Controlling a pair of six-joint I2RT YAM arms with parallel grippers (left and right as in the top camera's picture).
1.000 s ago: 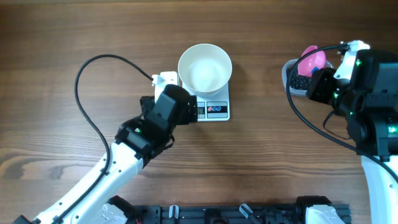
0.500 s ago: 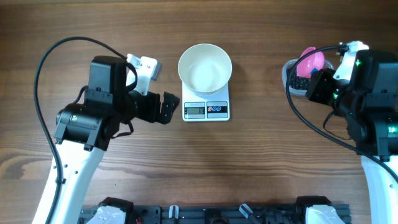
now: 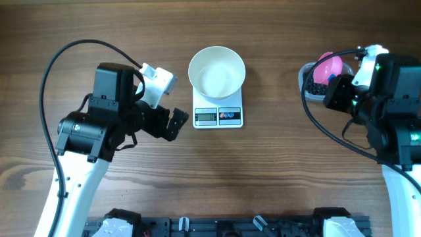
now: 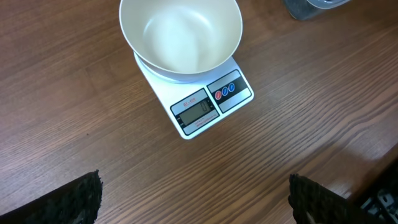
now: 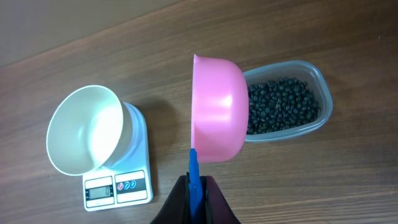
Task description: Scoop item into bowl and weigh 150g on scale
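Note:
The white bowl (image 3: 217, 72) stands on the white scale (image 3: 218, 116) at mid-table and looks bare inside. My left gripper (image 3: 172, 123) hovers open just left of the scale, nothing between its fingers. In the left wrist view the bowl (image 4: 180, 37) and scale (image 4: 211, 102) lie ahead of the wide-open gripper (image 4: 196, 199). My right gripper (image 5: 196, 193) is shut on the blue handle (image 5: 194, 174) of a pink scoop (image 5: 217, 109), held on edge beside the clear tub (image 5: 311, 78). The item (image 5: 280, 102), small black beads, fills the tub. Overhead, the scoop (image 3: 329, 64) sits over the tub (image 3: 304, 80).
Bare wooden tabletop surrounds the scale. Black cables loop from both arms. A dark rail runs along the table's front edge (image 3: 230, 227). The right arm's body (image 3: 395, 112) covers the far right side.
My left arm has swung away from the scale's left edge and now sits further left, with the gripper tilted slightly. The right arm, the scoop and the bowl have not moved.

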